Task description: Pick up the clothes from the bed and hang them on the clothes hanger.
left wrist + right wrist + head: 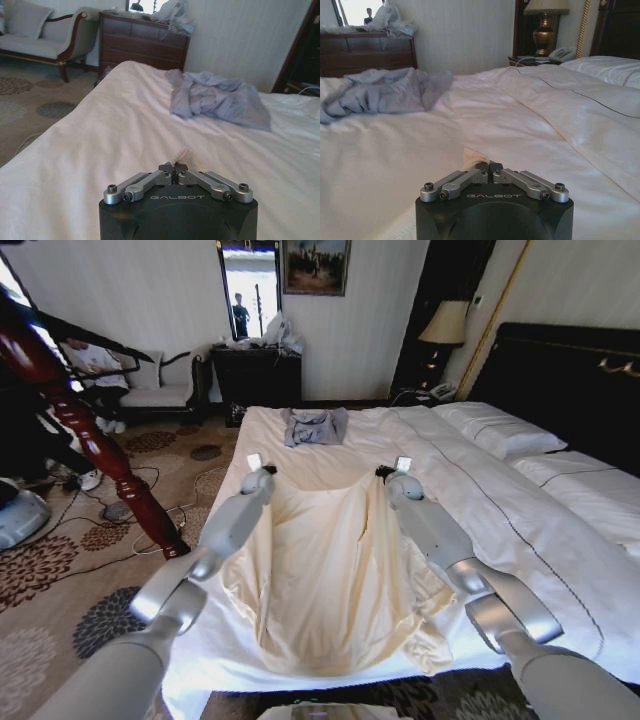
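A wide white bed [560, 540] fills the room's right side. 2 robot arms reach over its near edge. The left gripper [262, 471] is clamped on one upper corner of the cream clothes [330, 570], and the right gripper [390, 473] is clamped on the other, so the top edge sags between them. Each wrist view shows closed fingers pinching a tuft of cream fabric. The garment's lower part lies crumpled on the sheet near the bed's near edge. A grey-blue garment [314, 426] lies near the bed's far edge. A reddish post [95, 440] leans over the carpet beyond the bed's left edge.
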Tool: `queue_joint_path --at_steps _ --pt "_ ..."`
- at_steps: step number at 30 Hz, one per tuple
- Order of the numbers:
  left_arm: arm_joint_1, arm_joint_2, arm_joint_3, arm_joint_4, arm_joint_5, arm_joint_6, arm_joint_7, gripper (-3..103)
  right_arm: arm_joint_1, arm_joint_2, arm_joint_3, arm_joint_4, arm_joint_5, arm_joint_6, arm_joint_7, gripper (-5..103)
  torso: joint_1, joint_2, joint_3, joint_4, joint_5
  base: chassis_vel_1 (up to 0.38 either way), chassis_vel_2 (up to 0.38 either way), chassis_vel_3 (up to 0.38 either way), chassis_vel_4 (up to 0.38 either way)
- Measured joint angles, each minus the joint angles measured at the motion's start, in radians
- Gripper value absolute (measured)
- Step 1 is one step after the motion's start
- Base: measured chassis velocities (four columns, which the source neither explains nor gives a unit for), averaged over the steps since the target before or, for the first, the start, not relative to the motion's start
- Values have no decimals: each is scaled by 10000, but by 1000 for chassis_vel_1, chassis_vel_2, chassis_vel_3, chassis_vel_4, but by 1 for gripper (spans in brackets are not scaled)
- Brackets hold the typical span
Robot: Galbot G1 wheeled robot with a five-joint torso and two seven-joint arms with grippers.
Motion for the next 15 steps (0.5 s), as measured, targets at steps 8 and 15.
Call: queue_joint_path --at_steps 8,15 --pt "179 16 -285 209 267 -63 -203 1 -316 -178 160 -72 -183 186 -145 0 2 -1 1 7 -3 0 0 0 0" --pt "411 369 -185 -254 328 -63 -395 1 -656 -494 201 354 -146 248 -182 0 0 0 0 1 -5 0 0 0 0"
